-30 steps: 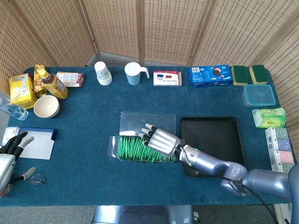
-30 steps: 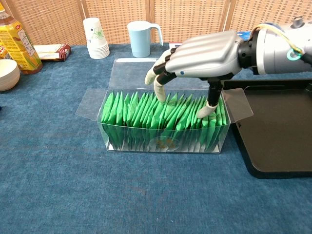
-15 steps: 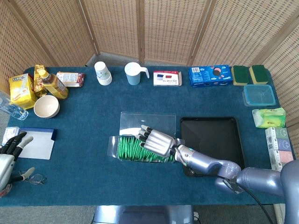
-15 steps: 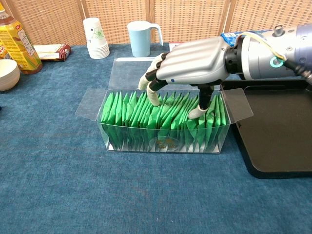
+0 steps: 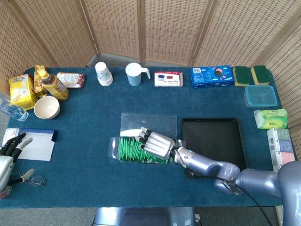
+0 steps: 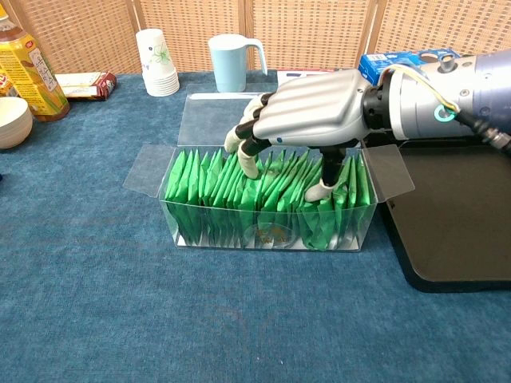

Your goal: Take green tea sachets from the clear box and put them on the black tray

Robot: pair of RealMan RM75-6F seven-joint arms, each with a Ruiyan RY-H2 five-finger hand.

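Near the middle of the blue table (image 5: pixel 84 141), the clear box (image 6: pixel 267 227) sits with its flaps folded out, packed with a row of upright green tea sachets (image 6: pixel 215 187). Over it the right hand (image 6: pixel 307 112) reaches palm-down from the right. Its fingers (image 6: pixel 249 163) curl down among the sachet tops and its thumb (image 6: pixel 319 187) presses into the row near the box's right end, where the sachets lean apart. Whether a sachet is actually pinched between thumb and fingers cannot be told from either view. In the head view the same hand (image 5: pixel 155 142) covers the right part of the box (image 5: pixel 115 149).

Just right of the box lies the black tray (image 5: pixel 221 141), with no sachets on its visible surface; the right forearm crosses its near left corner.

At the far left edge, the left hand (image 5: pixel 9 157) rests apart from everything, fingers loosely spread and holding nothing, beside a white sheet (image 5: pixel 35 146).

Along the back of the table stand a stack of paper cups (image 6: pixel 156 52), a light blue jug (image 6: pixel 231 64), and a yellow bottle (image 6: pixel 24 68) beside a white bowl (image 5: pixel 46 107).
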